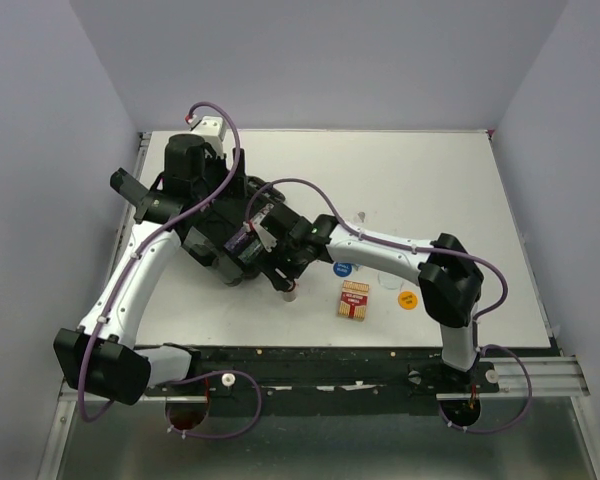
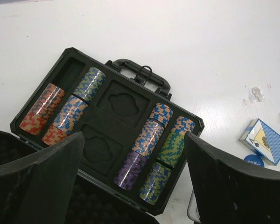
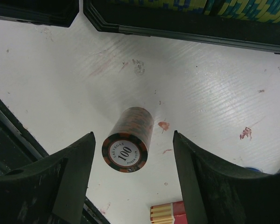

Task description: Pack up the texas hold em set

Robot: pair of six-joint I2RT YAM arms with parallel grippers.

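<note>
The black case (image 2: 122, 100) lies open on the white table, handle (image 2: 140, 74) at its far side. Rows of multicoloured poker chips (image 2: 147, 140) fill its side slots; the two middle recesses are bare. My left gripper (image 2: 135, 186) hovers open over the case's near edge, holding nothing. One stack of orange-and-black "100" chips (image 3: 128, 140) stands on the table in front of the case. My right gripper (image 3: 133, 163) is open around this stack, with a gap on each side. A blue card deck (image 2: 264, 141) rests on a blue button (image 2: 255, 160). The red deck (image 1: 355, 300) lies nearby.
An orange button (image 1: 408, 299) lies right of the red deck, and the blue button (image 1: 343, 268) sits beside my right arm. Small clear pieces (image 2: 256, 93) lie on the table beyond the blue deck. The case's foam-lined lid (image 2: 98, 205) lies open under my left gripper.
</note>
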